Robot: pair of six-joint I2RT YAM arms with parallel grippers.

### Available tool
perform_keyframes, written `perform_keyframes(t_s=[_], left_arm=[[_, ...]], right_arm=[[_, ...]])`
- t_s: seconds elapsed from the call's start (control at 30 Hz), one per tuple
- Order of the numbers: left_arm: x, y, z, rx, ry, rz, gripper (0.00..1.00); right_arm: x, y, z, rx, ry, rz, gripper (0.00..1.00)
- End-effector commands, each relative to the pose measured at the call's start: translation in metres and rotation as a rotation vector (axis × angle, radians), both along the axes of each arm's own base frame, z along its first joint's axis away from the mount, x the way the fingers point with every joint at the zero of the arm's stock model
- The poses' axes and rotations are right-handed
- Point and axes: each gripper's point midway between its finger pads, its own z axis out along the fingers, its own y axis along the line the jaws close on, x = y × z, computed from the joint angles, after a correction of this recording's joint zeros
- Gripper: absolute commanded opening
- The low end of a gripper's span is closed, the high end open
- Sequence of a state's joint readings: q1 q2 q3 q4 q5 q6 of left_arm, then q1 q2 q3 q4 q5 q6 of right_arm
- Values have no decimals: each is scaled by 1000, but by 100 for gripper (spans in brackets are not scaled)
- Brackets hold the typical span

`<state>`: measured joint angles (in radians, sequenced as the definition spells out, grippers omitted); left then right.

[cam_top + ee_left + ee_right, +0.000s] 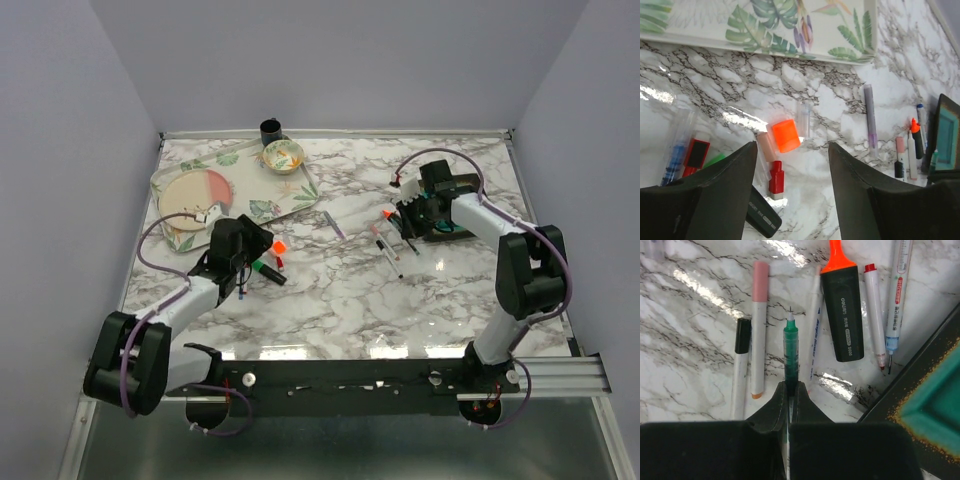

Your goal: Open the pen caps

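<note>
My left gripper (792, 148) is open and empty, low over loose pen caps: an orange cap (786, 135), a pink cap (765, 146), a red cap (776, 177) and a clear cap (803, 118). A black highlighter body (762, 215) lies under its left finger. My right gripper (791, 388) is shut on a green pen (791, 346) whose bare needle tip points away. Beyond it lie an uncapped orange highlighter (841, 320), a pink-ended pen (759, 325), a black-capped pen (741, 365), a white pen (813, 335), a red-tipped pen (874, 315) and a blue pen (896, 295). The top view shows both grippers, left (246, 246) and right (408, 222).
A leaf-print tray (240, 190) with a plate stands at the back left, with a small bowl (283, 155) on it and a black cup (270, 129) behind it. A black tray with a teal inside (932, 400) lies right of the right gripper. A purple pen (870, 120) lies mid-table.
</note>
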<state>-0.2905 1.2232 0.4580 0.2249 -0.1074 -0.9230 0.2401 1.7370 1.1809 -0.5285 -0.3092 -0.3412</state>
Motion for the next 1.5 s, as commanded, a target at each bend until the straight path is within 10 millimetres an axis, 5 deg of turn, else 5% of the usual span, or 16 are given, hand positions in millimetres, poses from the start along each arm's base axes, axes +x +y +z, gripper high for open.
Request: perform_keyframes(t_s=[0.0, 0.37, 0.6, 0.77, 1.03, 1.47], left_arm=[[-2, 1, 32, 21, -66, -42, 75], [-35, -18, 75, -45, -177, -210, 82], [-60, -27, 82, -70, -192, -303, 83], [-74, -38, 80, -116, -190, -368, 84], [-81, -43, 71, -130, -166, -392, 84], [-82, -41, 72, -118, -167, -379, 85]], right_arm=[[14, -17, -13, -96, -34, -33, 8], [13, -25, -30, -150, 8, -23, 26], [12, -16, 6, -90, -90, 26, 42], [-22, 22, 29, 121, -61, 202, 46], [-53, 42, 10, 65, 77, 312, 45], [-68, 26, -32, -246, 158, 309, 46]])
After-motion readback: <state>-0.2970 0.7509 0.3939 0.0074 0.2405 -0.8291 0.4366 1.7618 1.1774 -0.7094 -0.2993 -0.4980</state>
